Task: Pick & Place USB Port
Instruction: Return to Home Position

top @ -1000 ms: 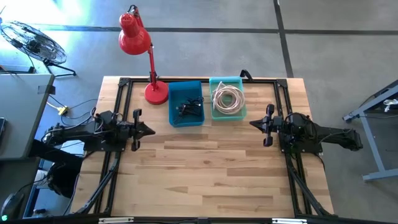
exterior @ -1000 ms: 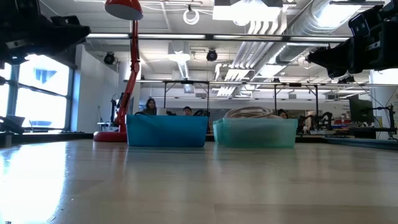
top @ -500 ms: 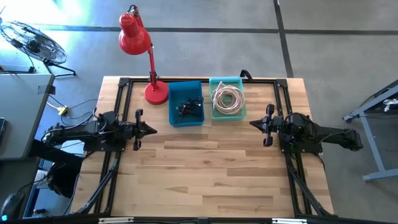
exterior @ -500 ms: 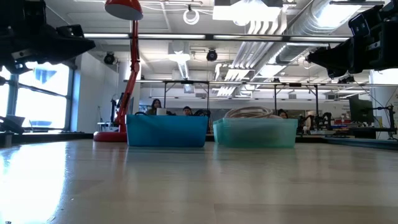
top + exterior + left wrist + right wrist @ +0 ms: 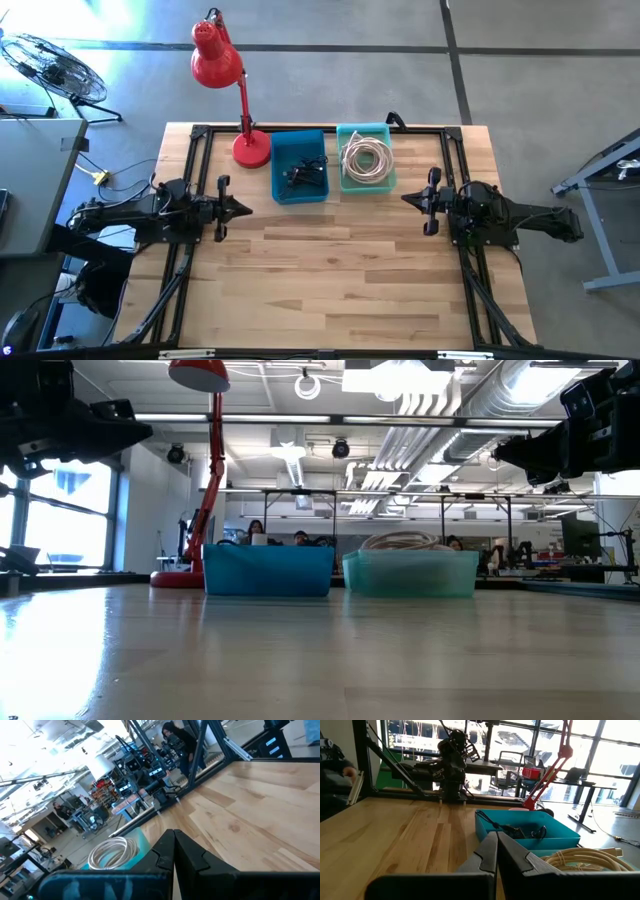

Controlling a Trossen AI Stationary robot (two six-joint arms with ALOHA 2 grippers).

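Blue bin (image 5: 300, 198) holds a tangled black USB cable (image 5: 305, 176). Green bin (image 5: 368, 187), just beside it, holds a coiled white cable (image 5: 366, 160). Count: two bins, one black tangle, one white coil. Left gripper (image 5: 243, 209) and right gripper (image 5: 406, 198) hover level, pointing inward, fingers pressed together, empty.

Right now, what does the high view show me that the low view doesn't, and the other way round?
Only the high view: the black cable lying in the blue bin, the whole left arm and right arm at the table's two sides, and a fan on the floor. Only the low view: people in the room behind the bins. Both: the red lamp, the blue bin, the green bin holding the white cable, and the arms' front ends.
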